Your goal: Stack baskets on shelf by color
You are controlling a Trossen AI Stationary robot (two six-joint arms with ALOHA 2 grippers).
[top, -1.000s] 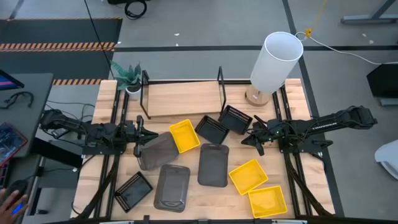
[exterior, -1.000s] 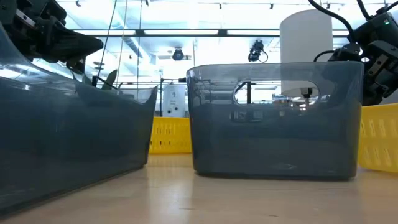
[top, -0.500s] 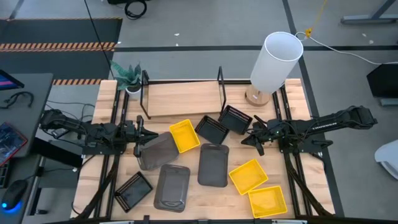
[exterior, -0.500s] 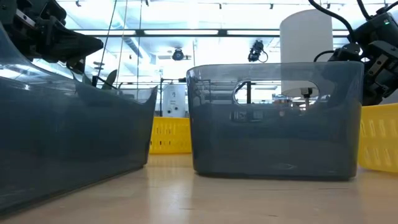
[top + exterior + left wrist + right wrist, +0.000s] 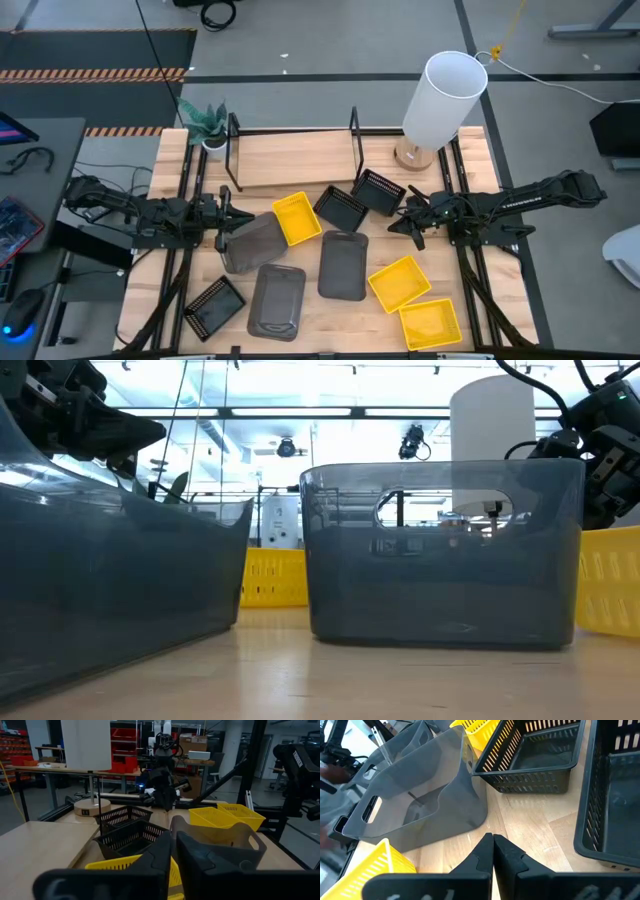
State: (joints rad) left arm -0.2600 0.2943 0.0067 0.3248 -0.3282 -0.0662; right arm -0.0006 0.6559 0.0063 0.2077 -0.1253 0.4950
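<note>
Dark grey plastic fills the middle of the high view: one grey basket (image 5: 252,243) sits tilted at centre left, below the left end effector (image 5: 228,219), whose fingers are nearly shut on nothing; the left wrist view shows the two fingers (image 5: 165,855) close together in the air. Two more grey baskets (image 5: 278,300) (image 5: 343,264) lie lower centre on the table (image 5: 320,335). A yellow basket (image 5: 296,218) rests just right of the tilted one; two others (image 5: 399,282) (image 5: 430,324) sit at lower right. Black mesh baskets (image 5: 341,208) (image 5: 378,191) lie side by side above centre, a third (image 5: 214,306) at lower left. The shelf (image 5: 290,158) stands at upper centre, its board bare. The right end effector (image 5: 411,222) hangs at centre right, fingers closed on nothing, near the mesh baskets.
</note>
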